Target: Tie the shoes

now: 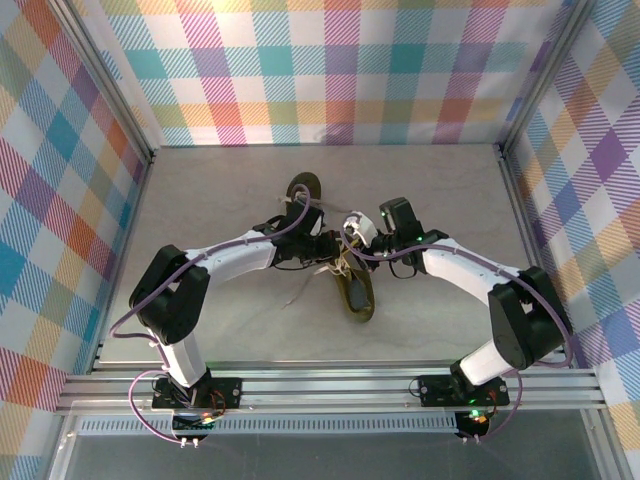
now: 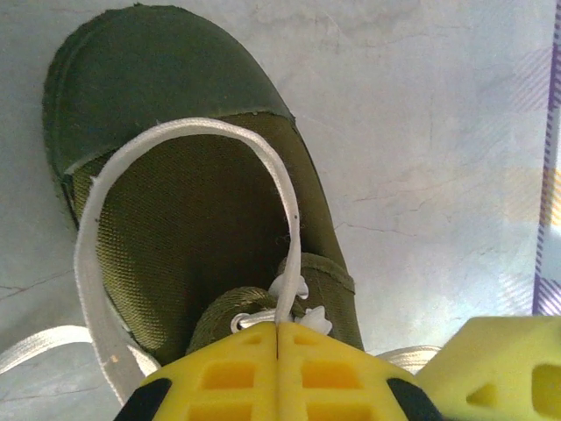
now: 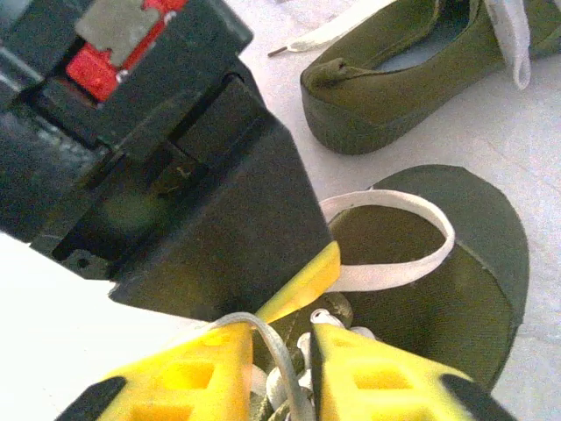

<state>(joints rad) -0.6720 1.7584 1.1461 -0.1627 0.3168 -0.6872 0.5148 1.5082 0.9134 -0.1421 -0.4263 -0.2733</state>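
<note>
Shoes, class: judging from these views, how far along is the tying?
Done: no finished bow shows yet. In hand: the left gripper is shut on a lace loop over one shoe; the right gripper stands open around a strand. To do: this knot, then the other shoe, laces loose.

Toe of shoe (image 2: 202, 219) behind left tool (image 2: 278, 329)

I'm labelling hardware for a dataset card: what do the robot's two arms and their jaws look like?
The left arm and right arm have white link shells with black joints and black bases. A purple cable runs along each. The jaws are yellow blocks with rectangular recesses, black at the corners.
</note>
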